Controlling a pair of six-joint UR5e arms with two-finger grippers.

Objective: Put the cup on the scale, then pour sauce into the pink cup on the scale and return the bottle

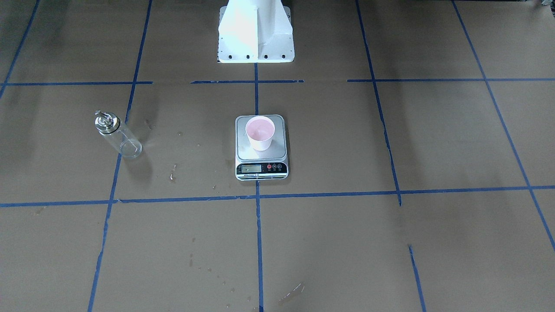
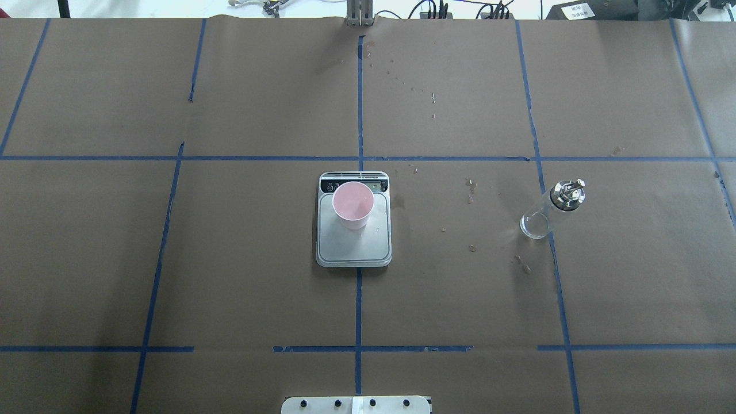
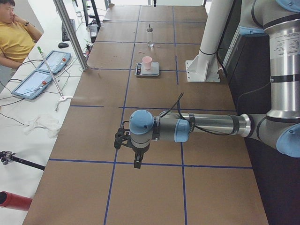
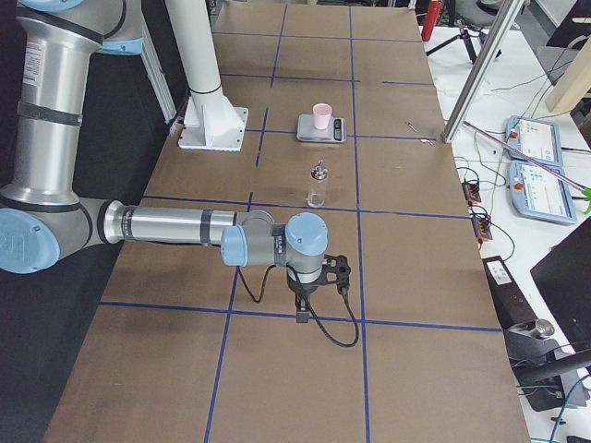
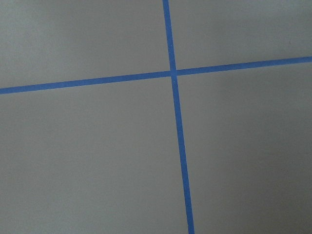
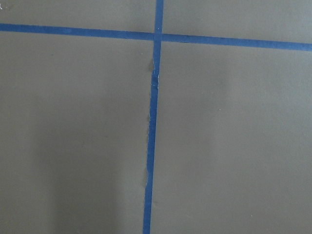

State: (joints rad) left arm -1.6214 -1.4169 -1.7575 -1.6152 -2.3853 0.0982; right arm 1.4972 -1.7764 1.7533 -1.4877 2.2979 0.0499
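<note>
The pink cup (image 1: pixel 260 133) stands upright on the silver plate of the scale (image 1: pixel 260 156) at the table's middle; both show in the overhead view, cup (image 2: pixel 353 204) and scale (image 2: pixel 353 247). The clear glass bottle (image 1: pixel 118 134) with its silver cap stands upright on the paper, well off to the robot's right (image 2: pixel 549 210). No sauce can be made out in the bottle or the cup. My left gripper (image 3: pixel 137 161) and right gripper (image 4: pixel 301 314) hang over bare paper far from these things, seen only in the side views; I cannot tell whether they are open or shut.
The white robot base (image 1: pixel 256 32) stands behind the scale. Small wet spots (image 2: pixel 471 190) dot the paper between scale and bottle. A seated person (image 3: pixel 14 37), tablets (image 3: pixel 42 70) and a metal post (image 3: pixel 70 33) are beyond the table's far edge.
</note>
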